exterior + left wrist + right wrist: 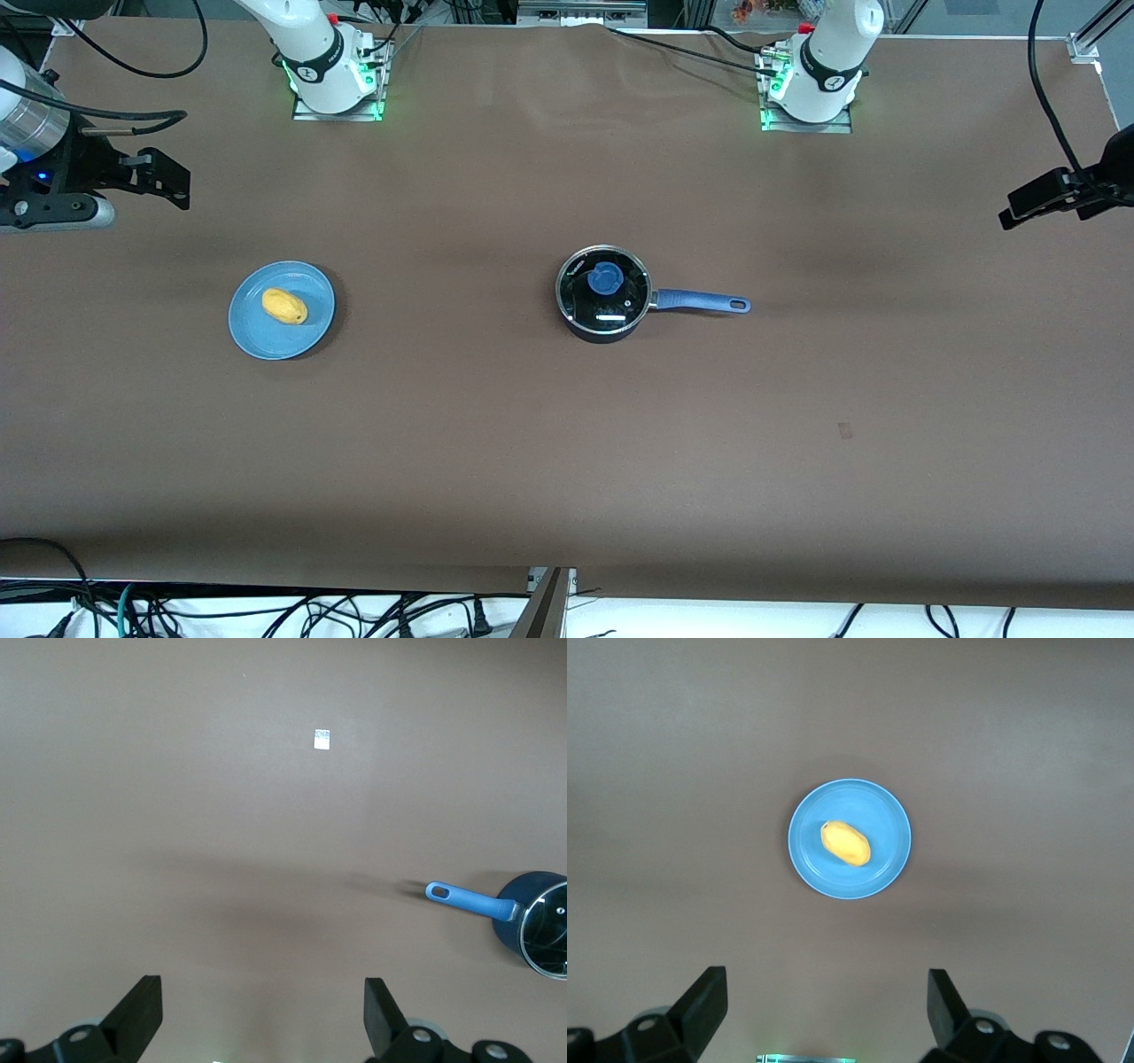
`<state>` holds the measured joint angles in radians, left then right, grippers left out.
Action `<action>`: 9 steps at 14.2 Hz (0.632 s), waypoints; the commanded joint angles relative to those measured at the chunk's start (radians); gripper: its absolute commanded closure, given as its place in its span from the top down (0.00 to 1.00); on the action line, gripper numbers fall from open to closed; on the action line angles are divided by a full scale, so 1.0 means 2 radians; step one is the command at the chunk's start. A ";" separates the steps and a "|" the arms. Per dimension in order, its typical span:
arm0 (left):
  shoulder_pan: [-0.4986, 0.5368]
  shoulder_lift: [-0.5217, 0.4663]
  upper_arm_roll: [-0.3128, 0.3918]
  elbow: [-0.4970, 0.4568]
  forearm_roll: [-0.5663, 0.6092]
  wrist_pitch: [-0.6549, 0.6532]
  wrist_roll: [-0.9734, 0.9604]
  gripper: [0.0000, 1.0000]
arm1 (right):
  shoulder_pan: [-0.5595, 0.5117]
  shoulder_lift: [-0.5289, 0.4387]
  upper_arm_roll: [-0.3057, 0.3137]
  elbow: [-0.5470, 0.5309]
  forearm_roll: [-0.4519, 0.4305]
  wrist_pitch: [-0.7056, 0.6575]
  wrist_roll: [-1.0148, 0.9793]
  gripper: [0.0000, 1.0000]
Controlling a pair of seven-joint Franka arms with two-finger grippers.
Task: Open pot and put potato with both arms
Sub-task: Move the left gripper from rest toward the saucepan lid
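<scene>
The black pot (602,306) stands mid-table with its glass lid (611,306) on, blue knob (606,279) up, and its blue handle (700,301) pointing toward the left arm's end. The left wrist view shows the pot (509,926) at its edge. The yellow potato (284,307) lies on a blue plate (257,332) toward the right arm's end; the right wrist view shows the potato (846,842) on the plate (881,815). My right gripper (168,182) (828,1005) is open and empty, high over the table's right-arm end. My left gripper (1028,204) (263,1010) is open and empty, high over the left-arm end.
The brown table (567,461) carries a small pale tag (322,739), also a faint mark in the front view (846,431), nearer the front camera than the pot handle. The arm bases (337,80) (811,89) stand at the table's edge farthest from the front camera.
</scene>
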<state>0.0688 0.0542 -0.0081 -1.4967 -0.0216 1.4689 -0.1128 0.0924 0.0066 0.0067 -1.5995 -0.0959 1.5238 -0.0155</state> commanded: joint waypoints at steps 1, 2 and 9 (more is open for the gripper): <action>-0.005 0.006 -0.014 0.007 0.012 -0.010 -0.009 1.00 | -0.003 0.004 0.004 0.011 0.003 -0.009 0.004 1.00; -0.005 0.006 -0.020 0.010 0.018 -0.013 -0.012 1.00 | -0.003 0.005 0.004 0.011 0.004 -0.009 0.004 1.00; -0.005 0.004 -0.020 -0.006 0.011 -0.013 -0.038 1.00 | -0.003 0.005 0.004 0.011 0.007 -0.007 0.002 1.00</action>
<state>0.0641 0.0661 -0.0496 -1.4969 -0.0190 1.4566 -0.1800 0.0924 0.0082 0.0075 -1.5992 -0.0934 1.5238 -0.0155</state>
